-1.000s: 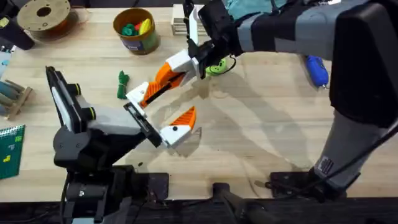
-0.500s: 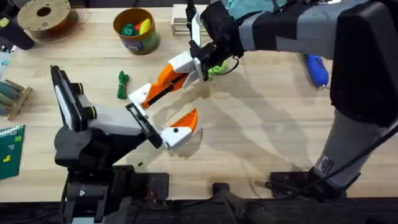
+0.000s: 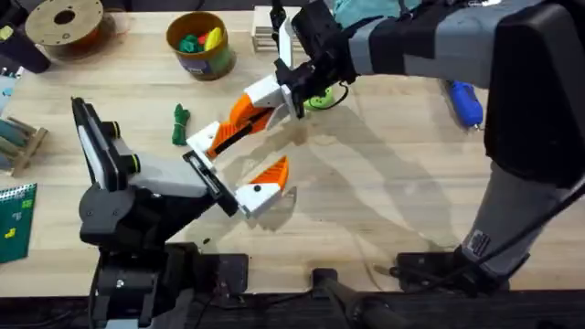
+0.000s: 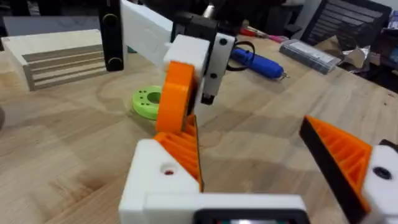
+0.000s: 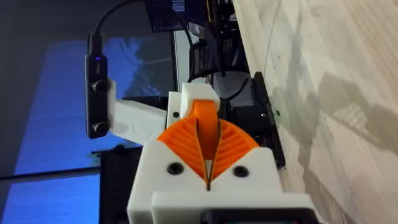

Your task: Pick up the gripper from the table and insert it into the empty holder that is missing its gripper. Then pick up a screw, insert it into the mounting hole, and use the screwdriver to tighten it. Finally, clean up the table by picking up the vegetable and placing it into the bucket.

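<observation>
My right gripper point(image 3: 272, 95) reaches across the table point(image 3: 384, 201) and is shut on the orange wedge-shaped gripper point(image 3: 239, 111). In the right wrist view its ribbed pads point(image 5: 233, 146) clamp the wedge point(image 5: 202, 112). The wedge's lower end point(image 4: 175, 93) meets the white holder point(image 4: 163, 180), the far finger block of my left arm point(image 3: 203, 139). My left gripper point(image 3: 233, 164) stands open, with nothing between its fingers. The dark green vegetable point(image 3: 179, 123) lies on the table left of the holder. The orange-yellow bucket point(image 3: 199, 46) stands at the back. The blue screwdriver point(image 3: 466, 102) lies at the right. The screw is out of view.
A lime-green disc point(image 3: 318, 99) lies just behind the right gripper. A pale wooden block point(image 4: 56, 59) sits at the back, and a brown spool point(image 3: 62, 23) at the back left. A green board point(image 3: 14, 219) is at the left edge. Bare wood stretches across the front right.
The left arm's wrist shifted slightly right and came back. The right gripper stays shut on the orange wedge at the holder.
</observation>
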